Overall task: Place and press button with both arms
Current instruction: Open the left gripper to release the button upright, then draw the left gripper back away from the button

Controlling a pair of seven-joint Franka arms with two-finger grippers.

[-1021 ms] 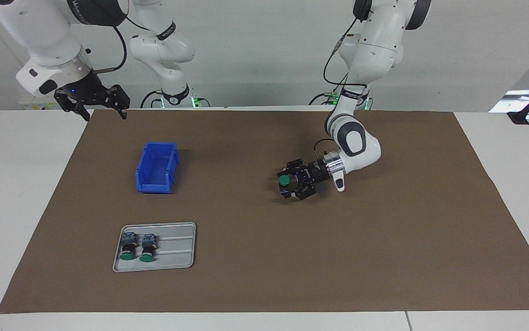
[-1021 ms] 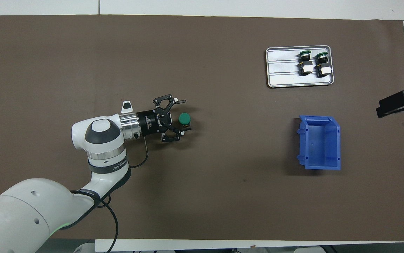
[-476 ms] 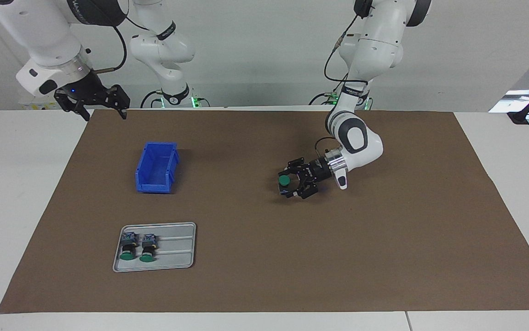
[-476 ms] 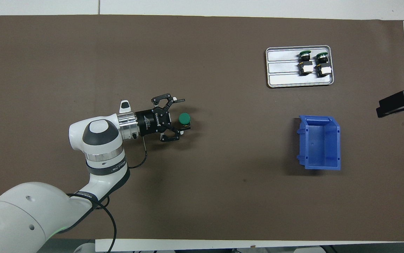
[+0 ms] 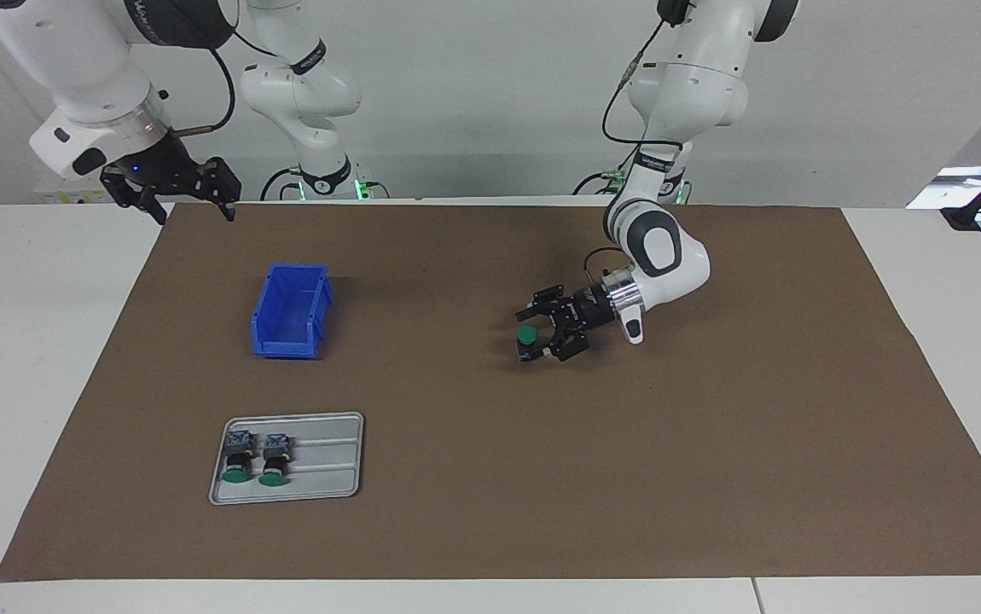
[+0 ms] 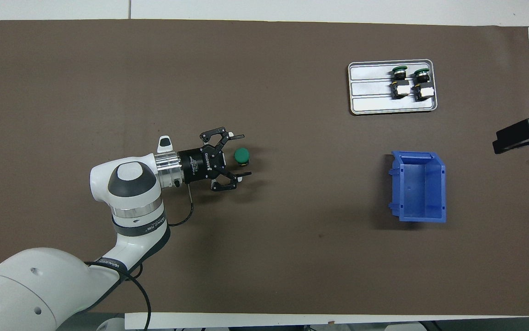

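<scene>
Green button (image 5: 527, 333) standing upright mid-bench, placing done; left claw (image 5: 539, 328) spread around it; right claw (image 5: 192, 207) spread, waiting at bench's three o'clock; pressing pending.

Green-capped button (image 5: 527, 333), blue bin (image 5: 290, 310)

Obstructions on the brown mat (image 5: 712, 443) are few: a blue bin (image 5: 290, 309) and, farther from the robots, a metal tray (image 5: 328, 460) carrying two buttons (image 5: 239, 460), both toward the right arm's end with a bare strip of mat between them. Mid-mat, the upright button (image 5: 527, 334) stands between the spread fingers of the left gripper (image 5: 537, 328), untouched, with open mat all round. The right gripper (image 5: 188, 205) waits, open, over the mat's edge, well apart from the bin.
</scene>
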